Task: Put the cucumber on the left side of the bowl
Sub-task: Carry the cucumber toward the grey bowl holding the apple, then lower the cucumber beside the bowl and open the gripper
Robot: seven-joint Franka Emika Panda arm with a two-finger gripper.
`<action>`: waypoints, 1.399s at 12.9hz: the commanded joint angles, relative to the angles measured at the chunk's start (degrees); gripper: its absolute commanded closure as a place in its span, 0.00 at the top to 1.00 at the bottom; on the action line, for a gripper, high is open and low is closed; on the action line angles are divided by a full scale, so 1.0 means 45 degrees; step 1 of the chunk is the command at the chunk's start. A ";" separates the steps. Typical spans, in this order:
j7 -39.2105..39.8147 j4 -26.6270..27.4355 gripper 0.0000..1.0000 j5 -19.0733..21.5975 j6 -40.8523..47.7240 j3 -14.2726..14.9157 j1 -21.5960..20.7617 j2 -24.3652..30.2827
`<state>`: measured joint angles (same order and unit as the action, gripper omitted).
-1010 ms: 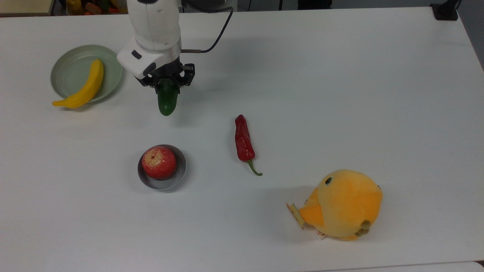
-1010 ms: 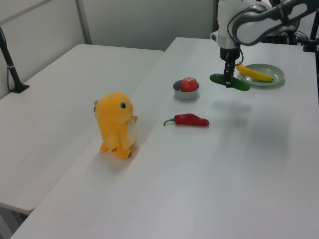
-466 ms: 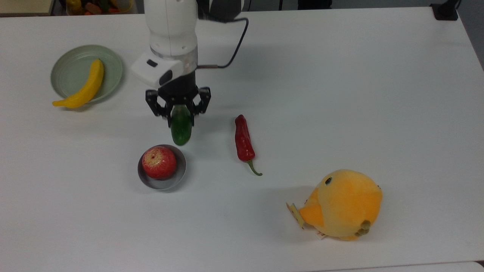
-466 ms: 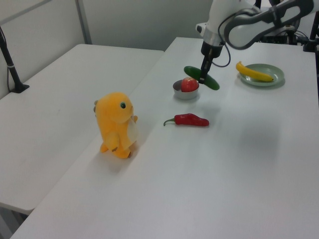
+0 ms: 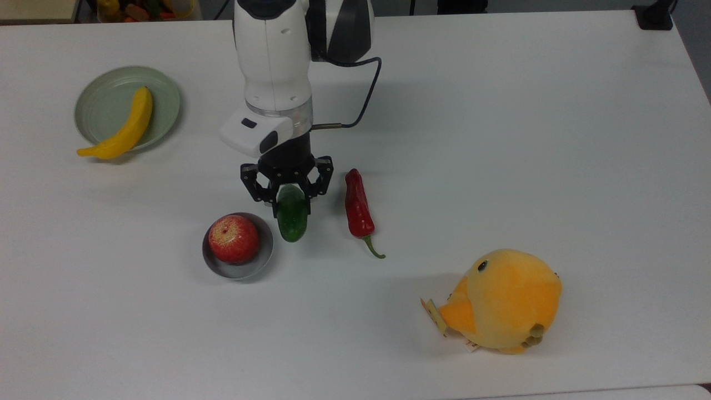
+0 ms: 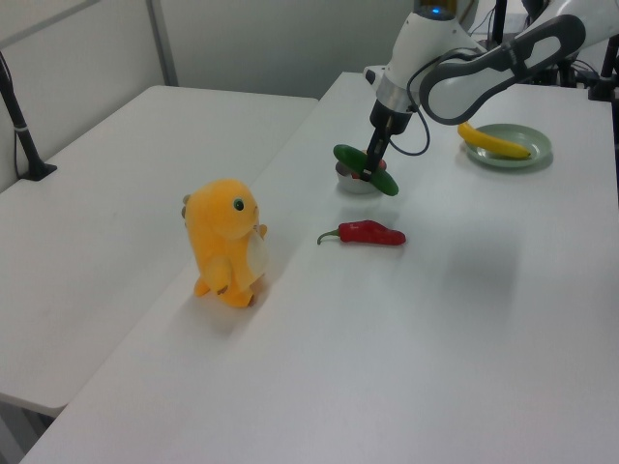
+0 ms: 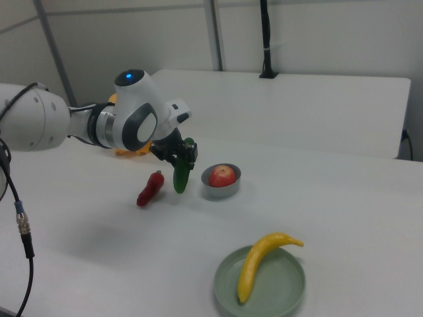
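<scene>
The cucumber (image 5: 292,218) hangs in the air, pinched around its middle by the gripper (image 5: 288,191), whose fingers are closed on it. It sits clear of the table (image 5: 500,139); in the right view it (image 7: 180,173) dangles below the gripper (image 7: 183,156) at a slight tilt. Just off to one side of the gripper is the small grey bowl (image 5: 265,251) with an apple (image 5: 234,238) in it, and on the gripper's other side lies the red chili (image 5: 358,208), so the cucumber is held between the two, closer to the bowl. In the top view that puts it at the bowl's right. Farther behind the arm, the green plate (image 5: 100,108) holds a banana (image 5: 125,127), and a yellow plush toy (image 5: 502,300) sits well away past the chili.

This looks like the carrying step, with the placing not yet done. I'd judge the next move calls for lowering the cucumber gently until it rests flat beside the bowl, without nudging the bowl or chili, then opening the fingers.
</scene>
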<state>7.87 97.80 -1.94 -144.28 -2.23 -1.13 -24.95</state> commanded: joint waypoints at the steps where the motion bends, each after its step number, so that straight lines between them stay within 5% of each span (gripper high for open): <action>1: -0.0400 -0.0601 0.05 0.0334 -0.1229 -0.0071 -0.0081 -0.0880; 7: -0.0440 -0.0620 0.12 0.0276 -0.2311 -0.0071 -0.0081 -0.1389; 15: -0.0577 -0.0640 0.94 0.0295 -0.2430 -0.0071 -0.0022 -0.1390; 18: -0.0557 -0.0620 1.00 0.0276 -0.2391 -0.0071 0.0017 -0.1039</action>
<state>5.83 95.42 -1.42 -154.17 -2.74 -0.98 -30.80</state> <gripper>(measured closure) 0.013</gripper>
